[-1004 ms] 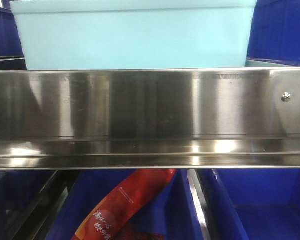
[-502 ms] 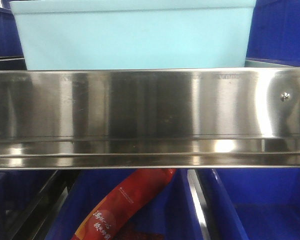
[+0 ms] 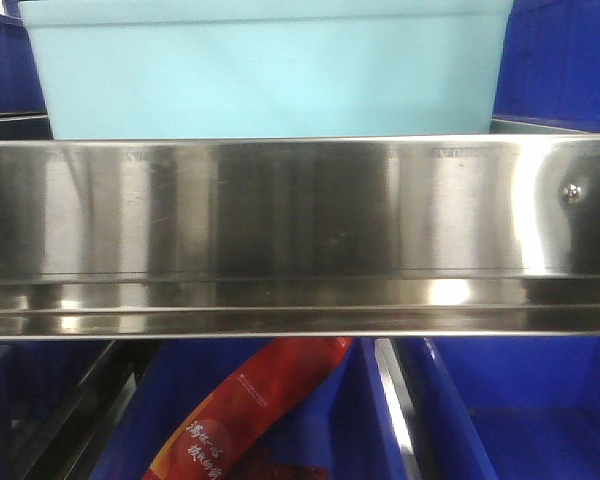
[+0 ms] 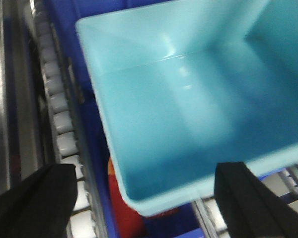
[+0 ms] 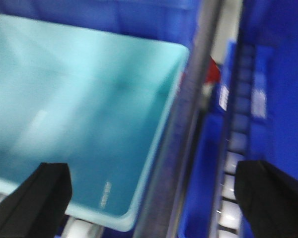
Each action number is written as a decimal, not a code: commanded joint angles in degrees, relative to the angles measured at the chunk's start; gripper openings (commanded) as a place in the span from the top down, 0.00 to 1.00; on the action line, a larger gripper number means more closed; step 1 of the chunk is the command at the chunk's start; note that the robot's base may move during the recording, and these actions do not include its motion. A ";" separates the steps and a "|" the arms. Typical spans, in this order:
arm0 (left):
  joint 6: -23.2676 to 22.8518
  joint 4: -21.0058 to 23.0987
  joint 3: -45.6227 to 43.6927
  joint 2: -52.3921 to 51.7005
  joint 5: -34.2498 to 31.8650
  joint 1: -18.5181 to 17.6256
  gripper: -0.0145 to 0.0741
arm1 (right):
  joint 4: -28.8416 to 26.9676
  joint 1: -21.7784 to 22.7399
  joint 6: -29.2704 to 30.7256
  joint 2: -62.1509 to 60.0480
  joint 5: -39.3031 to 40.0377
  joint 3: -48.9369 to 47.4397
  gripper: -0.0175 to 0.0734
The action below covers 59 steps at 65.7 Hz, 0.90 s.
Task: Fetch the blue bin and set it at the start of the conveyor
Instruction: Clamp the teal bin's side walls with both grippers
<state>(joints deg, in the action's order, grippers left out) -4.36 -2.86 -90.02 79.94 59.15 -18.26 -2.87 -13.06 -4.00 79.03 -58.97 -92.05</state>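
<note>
Now both grippers spread wide, nothing held: left gripper [image 4: 146,208] over corner rim of blue bin [image 4: 188,114], right gripper [image 5: 151,203] straddling its opposite edge. Bin sits on shelf rollers [image 4: 64,134] behind steel rail [image 3: 300,210]. Risk: finger clips rim, or lifted bin catches rail lip. Only wrist views show empty interior; only front view shows rail height; conveyor start unseen

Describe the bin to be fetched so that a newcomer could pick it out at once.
Find the shiny steel shelf rail that runs across the front view. Right behind its top edge stands the blue bin, a wide tub with smooth walls. It alone is pale turquoise; the storage bins beside and below it are dark royal blue.
</note>
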 commanded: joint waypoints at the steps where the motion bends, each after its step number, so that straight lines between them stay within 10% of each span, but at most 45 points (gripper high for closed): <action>1: -2.21 -1.59 -5.32 5.19 2.99 0.85 0.31 | 2.11 -0.14 -1.53 5.92 -5.57 -6.35 0.18; 38: -2.21 4.02 -9.57 23.19 4.13 6.47 0.31 | 2.00 -0.14 -1.53 25.11 -6.63 -13.38 0.21; 48: -2.21 4.12 -9.57 23.30 3.83 6.47 0.42 | 2.00 -0.14 -1.53 26.37 -6.63 -13.38 0.45; 59: -2.21 4.12 -9.57 23.30 3.95 6.47 0.85 | 2.10 -0.14 -1.53 26.37 -6.63 -13.38 0.93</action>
<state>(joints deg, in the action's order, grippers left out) -6.15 1.23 -99.17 103.55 63.57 -11.94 -1.63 -13.06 -5.66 105.75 -66.25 -104.81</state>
